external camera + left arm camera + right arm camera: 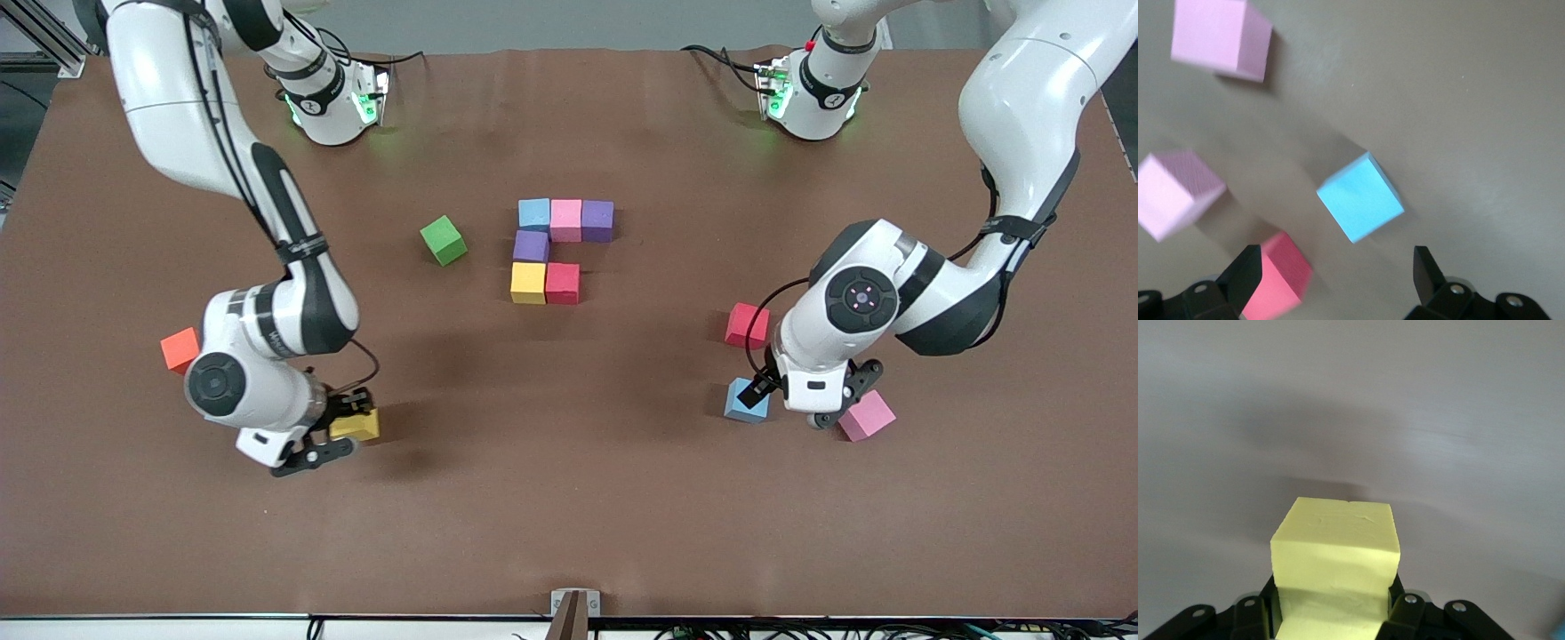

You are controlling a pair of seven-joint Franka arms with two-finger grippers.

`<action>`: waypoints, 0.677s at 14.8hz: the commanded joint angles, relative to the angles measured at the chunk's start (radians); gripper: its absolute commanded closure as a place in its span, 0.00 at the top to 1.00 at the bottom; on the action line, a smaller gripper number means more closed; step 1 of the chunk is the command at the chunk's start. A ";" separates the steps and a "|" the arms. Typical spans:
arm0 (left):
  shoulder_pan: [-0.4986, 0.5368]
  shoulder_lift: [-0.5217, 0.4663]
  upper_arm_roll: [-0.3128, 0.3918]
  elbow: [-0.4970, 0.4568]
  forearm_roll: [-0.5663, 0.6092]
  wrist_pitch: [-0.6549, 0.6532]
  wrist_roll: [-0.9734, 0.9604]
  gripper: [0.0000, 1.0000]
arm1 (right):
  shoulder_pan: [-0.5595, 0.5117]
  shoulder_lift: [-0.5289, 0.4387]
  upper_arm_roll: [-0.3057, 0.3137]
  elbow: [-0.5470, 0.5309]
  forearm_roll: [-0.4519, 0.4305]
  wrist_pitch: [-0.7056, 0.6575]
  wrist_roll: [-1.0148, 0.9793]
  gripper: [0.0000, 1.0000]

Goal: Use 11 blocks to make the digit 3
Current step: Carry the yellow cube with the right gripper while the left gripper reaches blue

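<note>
Six cubes touch in a partial figure: light blue (533,213), pink (565,219) and purple (597,220) in a row, a purple cube (531,246) below the light blue, then yellow (527,283) and red (562,283). My right gripper (348,431) (1335,603) is shut on a yellow cube (357,425) (1335,547), low over the table. My left gripper (807,393) (1336,280) is open over a loose light blue cube (742,402) (1360,197), a red cube (747,325) (1275,277) and a pink cube (867,415) (1221,37). Another pale pink cube (1175,193) shows in the left wrist view only.
A green cube (443,240) lies beside the figure, toward the right arm's end. An orange cube (180,348) lies by the right arm's wrist. The brown table (569,498) stretches toward the front camera.
</note>
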 commanded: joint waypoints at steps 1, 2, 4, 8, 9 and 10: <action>-0.017 0.002 0.029 0.034 0.019 -0.018 0.198 1.00 | 0.139 -0.017 -0.011 -0.004 0.022 -0.010 0.214 0.38; -0.021 0.013 0.037 0.050 0.017 -0.018 0.296 1.00 | 0.180 -0.015 -0.010 0.008 0.025 -0.013 0.309 0.38; -0.026 0.031 0.042 0.061 0.007 -0.016 0.460 1.00 | 0.257 -0.003 -0.010 0.040 0.039 -0.048 0.498 0.38; -0.029 0.089 0.051 0.090 0.005 -0.009 0.687 0.99 | 0.335 0.006 -0.010 0.053 0.121 -0.059 0.600 0.38; -0.034 0.096 0.062 0.097 0.004 -0.006 0.730 0.99 | 0.342 0.012 -0.010 0.053 0.126 -0.087 0.600 0.38; -0.052 0.109 0.074 0.108 0.003 -0.005 0.761 0.99 | 0.352 0.012 -0.010 0.053 0.125 -0.114 0.601 0.38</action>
